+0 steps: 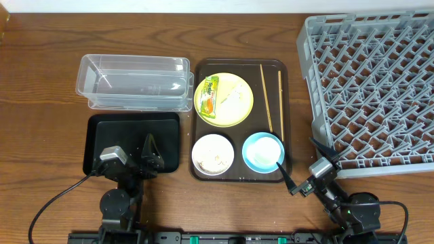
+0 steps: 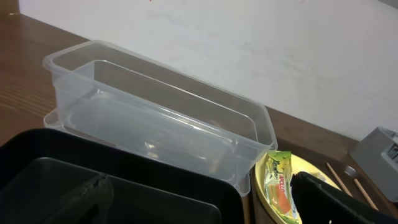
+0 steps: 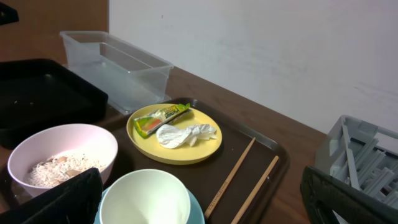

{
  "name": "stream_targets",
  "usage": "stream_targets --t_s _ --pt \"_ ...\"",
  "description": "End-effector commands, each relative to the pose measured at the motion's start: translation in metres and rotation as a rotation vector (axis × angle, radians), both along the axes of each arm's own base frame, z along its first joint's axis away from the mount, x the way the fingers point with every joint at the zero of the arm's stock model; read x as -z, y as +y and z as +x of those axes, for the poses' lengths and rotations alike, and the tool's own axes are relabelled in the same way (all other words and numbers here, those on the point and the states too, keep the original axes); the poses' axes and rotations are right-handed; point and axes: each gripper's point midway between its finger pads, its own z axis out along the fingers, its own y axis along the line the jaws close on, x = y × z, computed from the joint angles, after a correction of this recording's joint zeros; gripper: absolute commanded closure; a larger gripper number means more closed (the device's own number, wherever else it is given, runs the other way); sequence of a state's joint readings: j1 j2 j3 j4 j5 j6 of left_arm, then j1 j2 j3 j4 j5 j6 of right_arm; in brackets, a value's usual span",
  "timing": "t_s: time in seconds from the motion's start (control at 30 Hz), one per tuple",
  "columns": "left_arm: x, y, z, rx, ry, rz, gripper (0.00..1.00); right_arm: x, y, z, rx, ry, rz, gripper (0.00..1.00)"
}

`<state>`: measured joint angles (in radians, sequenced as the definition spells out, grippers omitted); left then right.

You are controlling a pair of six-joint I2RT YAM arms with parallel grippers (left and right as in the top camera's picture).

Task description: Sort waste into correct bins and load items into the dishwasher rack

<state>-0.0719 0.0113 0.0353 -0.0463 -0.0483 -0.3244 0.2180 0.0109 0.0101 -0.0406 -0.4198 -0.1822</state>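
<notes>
Nearest to the robot, the left gripper (image 1: 150, 158) hangs over the black tray (image 1: 108, 135) with its fingers spread wide and nothing between them. The right gripper (image 1: 287, 179) is also wide and empty, just beside the near right corner of the brown serving tray (image 1: 285, 68). Just in front of it stands the light blue dish (image 3: 146, 198), which has a white bowl in it, and to its left the other white bowl (image 3: 37, 146) holds the rice scraps (image 3: 59, 167). Behind the bowls is the yellow plate (image 3: 208, 148), with the wrapper (image 3: 160, 118) on its left part and the crumpled white scrap (image 3: 186, 134) just beside it. The two chopsticks (image 1: 266, 98) lie side by side along the right of the same tray. Farther back on the left is the clear tub (image 1: 135, 81), which is empty, and the rack (image 1: 373, 88) fills the far right of the table (image 1: 41, 68). Nothing seems sorted yet, so I judge that the waste on the plate is the first step. The left arm is nearer to both bins, so it is the better one for the wrapper. It should come down from above and close on the raised edge, not press flat on the plate, because the plate can slide. The white scrap is soft and light, so a gentle pinch at its middle is enough. The dishes should go to the rack only after they are free of waste.
</notes>
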Motion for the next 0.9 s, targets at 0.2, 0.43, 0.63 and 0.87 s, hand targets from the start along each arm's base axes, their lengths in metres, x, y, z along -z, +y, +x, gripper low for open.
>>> stream_targets --t_s 0.2,0.43,0.63,0.87 --pt "-0.014 -0.033 -0.002 0.192 -0.042 -0.029 0.06 -0.011 0.005 -0.005 -0.042 0.083 0.172 0.01" --pt "-0.061 -0.039 -0.015 0.235 0.011 -0.036 0.06 -0.056 0.003 -0.015 -0.041 0.104 0.225 0.01" --pt "-0.086 -0.056 -0.014 0.323 0.294 -0.070 0.06 -0.081 -0.005 -0.013 0.043 0.324 0.178 0.01" --pt "-0.105 -0.063 -0.010 0.357 0.661 -0.066 0.06 -0.097 -0.008 0.010 0.125 0.661 0.066 0.01"
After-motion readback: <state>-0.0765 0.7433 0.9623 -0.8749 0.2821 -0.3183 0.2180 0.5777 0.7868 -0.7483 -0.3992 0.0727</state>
